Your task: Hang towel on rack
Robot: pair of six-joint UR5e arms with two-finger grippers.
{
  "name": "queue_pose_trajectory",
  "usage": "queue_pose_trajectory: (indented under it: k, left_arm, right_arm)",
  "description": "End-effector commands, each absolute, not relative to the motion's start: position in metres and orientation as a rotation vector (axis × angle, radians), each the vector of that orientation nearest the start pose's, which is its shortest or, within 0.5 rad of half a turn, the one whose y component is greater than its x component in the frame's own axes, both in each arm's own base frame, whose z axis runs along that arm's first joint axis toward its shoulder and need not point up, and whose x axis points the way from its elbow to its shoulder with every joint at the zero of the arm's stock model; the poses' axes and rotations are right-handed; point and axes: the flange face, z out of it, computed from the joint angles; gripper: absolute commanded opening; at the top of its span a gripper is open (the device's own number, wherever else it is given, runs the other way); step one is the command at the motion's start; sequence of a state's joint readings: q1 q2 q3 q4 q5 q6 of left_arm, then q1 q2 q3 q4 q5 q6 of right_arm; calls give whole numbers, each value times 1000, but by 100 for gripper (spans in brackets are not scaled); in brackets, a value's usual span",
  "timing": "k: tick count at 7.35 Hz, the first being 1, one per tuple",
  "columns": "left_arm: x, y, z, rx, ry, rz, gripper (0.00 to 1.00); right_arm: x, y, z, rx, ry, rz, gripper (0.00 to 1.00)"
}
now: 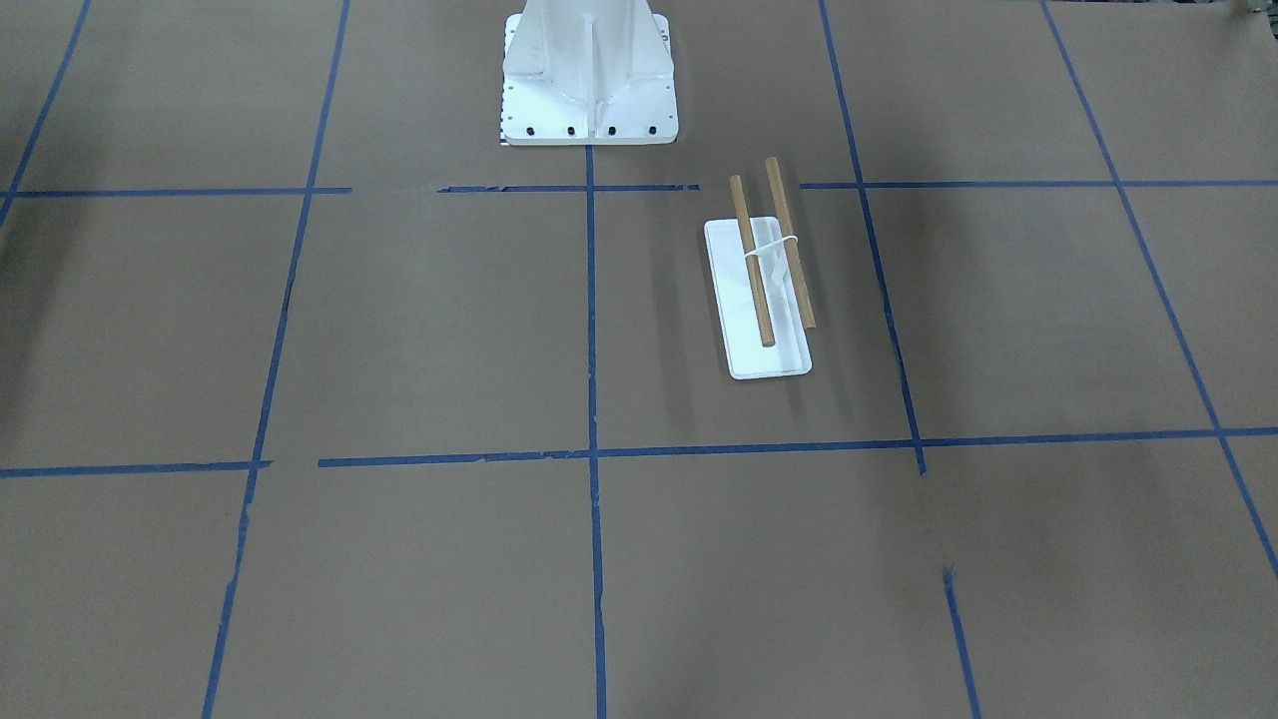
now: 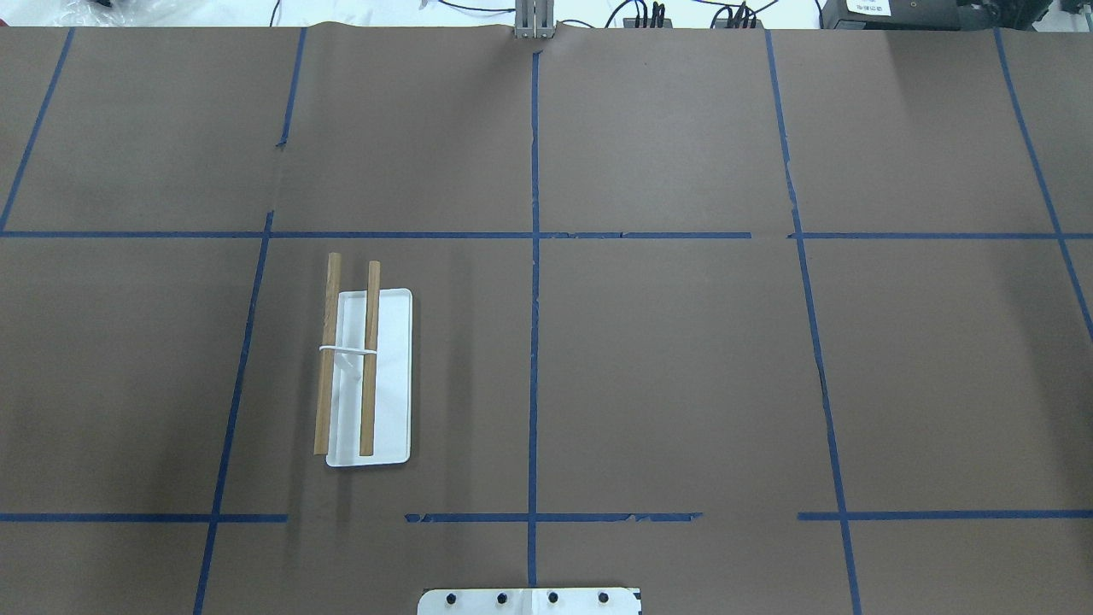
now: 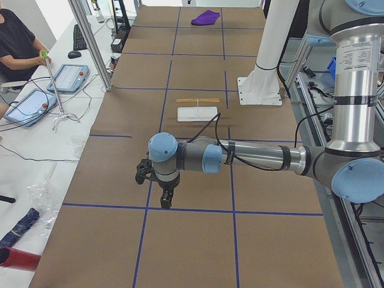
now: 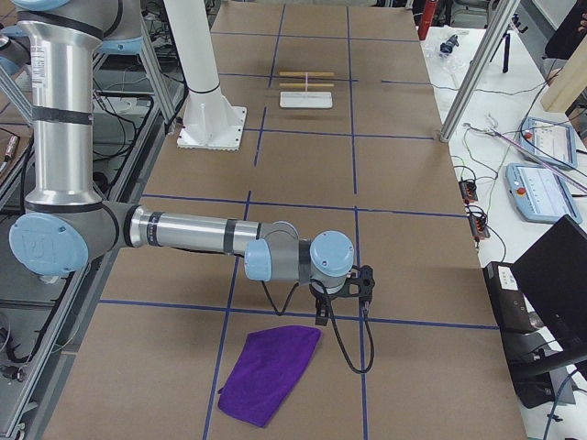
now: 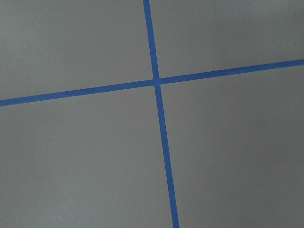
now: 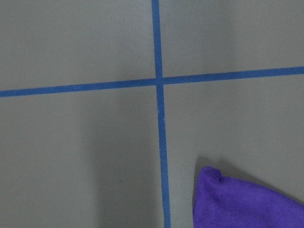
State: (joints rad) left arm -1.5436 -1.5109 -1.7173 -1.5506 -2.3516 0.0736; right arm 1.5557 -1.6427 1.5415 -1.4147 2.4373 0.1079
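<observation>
The rack (image 1: pixel 737 318) has a white tray base and two wooden rods (image 2: pixel 370 357); it stands on the brown table on the robot's left side and also shows in the side views (image 3: pixel 197 111) (image 4: pixel 306 93). The purple towel (image 4: pixel 266 371) lies flat at the table's right end, far from the rack; it is small in the exterior left view (image 3: pixel 206 17), and its corner shows in the right wrist view (image 6: pixel 247 202). My right gripper (image 4: pixel 322 314) hangs high above the table, near the towel's corner. My left gripper (image 3: pixel 165 198) hangs over bare table. I cannot tell whether either is open or shut.
The large white pedestal (image 1: pixel 589 85) with bolt holes stands at the robot's edge of the table (image 2: pixel 529 602). Blue tape lines cross the brown surface (image 5: pixel 156 80). An operator (image 3: pixel 18 48) and tablets (image 3: pixel 69 77) are beside the table.
</observation>
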Motion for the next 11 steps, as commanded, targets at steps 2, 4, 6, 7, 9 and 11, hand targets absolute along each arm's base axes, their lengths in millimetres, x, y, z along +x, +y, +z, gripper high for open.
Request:
queue_pose_trajectory:
  k: [2,4,6,7,9,11]
  left_arm:
    - [-50,-471,612,90,781,127,100]
    - [-50,-471,610,96,779,129,100]
    - [-51,-471,606,102,780,129,100]
    - [-50,-471,606,102,780,131,100]
    - [-51,-471,606,104,780,131,100]
    - [-51,-471,606,104,780,131,100]
  right_arm:
    - [30,-434,793,129,-820,-107,100]
    - [16,-421,827,172,-774,-206,100]
    - [9,-419,829,176,-768,-263,100]
    - [6,-414,835,153,-771,-266,100]
    - [6,-392,849,118,-772,-262,100]
    - [4,-389,850,114,-771,-266,100]
